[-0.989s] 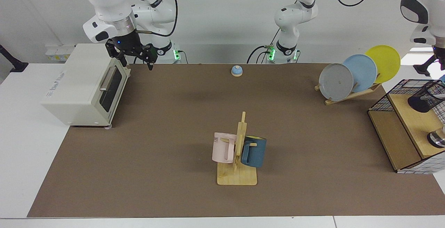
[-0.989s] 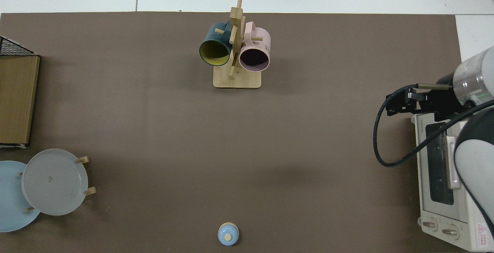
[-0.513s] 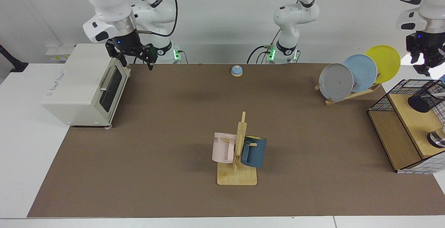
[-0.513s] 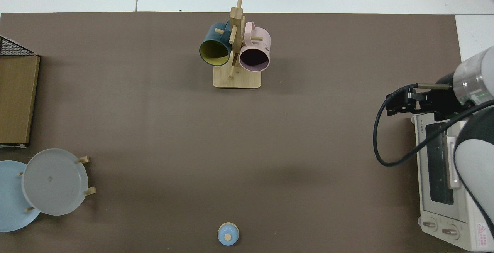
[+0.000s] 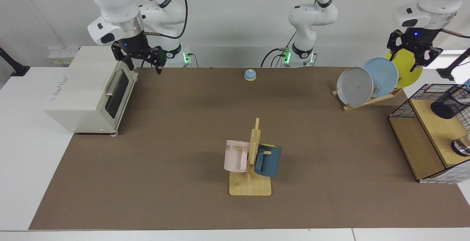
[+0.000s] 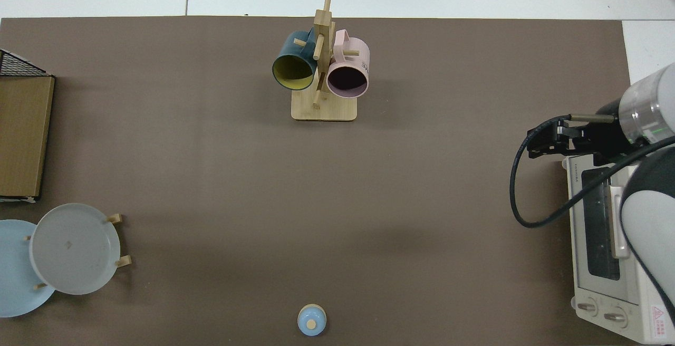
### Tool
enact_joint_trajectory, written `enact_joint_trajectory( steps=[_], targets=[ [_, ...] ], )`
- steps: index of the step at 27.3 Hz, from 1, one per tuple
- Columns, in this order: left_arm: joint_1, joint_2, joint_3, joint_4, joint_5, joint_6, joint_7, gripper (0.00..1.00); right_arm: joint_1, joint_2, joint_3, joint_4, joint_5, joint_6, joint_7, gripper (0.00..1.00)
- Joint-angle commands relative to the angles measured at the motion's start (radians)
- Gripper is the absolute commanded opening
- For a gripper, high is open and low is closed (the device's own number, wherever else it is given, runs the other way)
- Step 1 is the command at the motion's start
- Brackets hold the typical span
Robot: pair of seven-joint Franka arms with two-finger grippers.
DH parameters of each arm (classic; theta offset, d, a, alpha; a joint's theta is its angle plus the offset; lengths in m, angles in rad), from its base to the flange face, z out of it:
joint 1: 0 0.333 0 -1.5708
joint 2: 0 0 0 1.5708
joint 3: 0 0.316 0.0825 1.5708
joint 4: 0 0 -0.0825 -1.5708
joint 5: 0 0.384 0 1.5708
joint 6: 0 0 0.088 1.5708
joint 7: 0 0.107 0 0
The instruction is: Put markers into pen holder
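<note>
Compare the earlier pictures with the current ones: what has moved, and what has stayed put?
The left gripper has swung away from the pen holder on the wire basket's shelf; it now hangs empty and open in front of the yellow plate. The right gripper stays waiting by the toaster oven. Mugs, plates and bell are unmoved.

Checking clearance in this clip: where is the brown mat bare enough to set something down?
Bare: the brown mat between the cream toaster oven and the wooden mug tree, and from the tree toward the plate rack. Crowded: the wire basket shelf holding the black mesh pen holder. Left gripper hangs before the plates; right gripper waits by the oven.
</note>
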Motion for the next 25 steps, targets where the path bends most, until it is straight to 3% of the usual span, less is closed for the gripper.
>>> enact_joint_trajectory(
  steps=[1, 4, 6, 8, 13, 25],
  targets=[
    [-0.052, -0.008, 0.035, 0.015, -0.083, -0.036, -0.188, 0.84, -0.022, -0.013, 0.011, -0.010, 0.009, 0.017, -0.028, 1.00],
    [-0.074, -0.008, 0.034, 0.015, -0.096, -0.036, -0.271, 0.85, -0.022, -0.013, 0.011, -0.010, 0.009, 0.017, -0.028, 1.00],
    [-0.083, -0.008, 0.029, 0.016, -0.106, -0.048, -0.327, 0.97, -0.022, -0.013, 0.011, -0.010, 0.009, 0.017, -0.028, 1.00],
    [-0.089, -0.006, 0.028, 0.024, -0.126, -0.064, -0.378, 1.00, -0.022, -0.013, 0.011, -0.010, 0.009, 0.017, -0.028, 1.00],
    [-0.112, -0.004, 0.018, 0.035, -0.151, -0.098, -0.567, 1.00, -0.022, -0.013, 0.013, -0.010, 0.009, 0.017, -0.028, 1.00],
    [-0.112, 0.015, -0.021, 0.062, -0.188, -0.102, -0.676, 0.98, -0.022, -0.013, 0.011, -0.010, 0.009, 0.017, -0.028, 1.00]
  ],
)
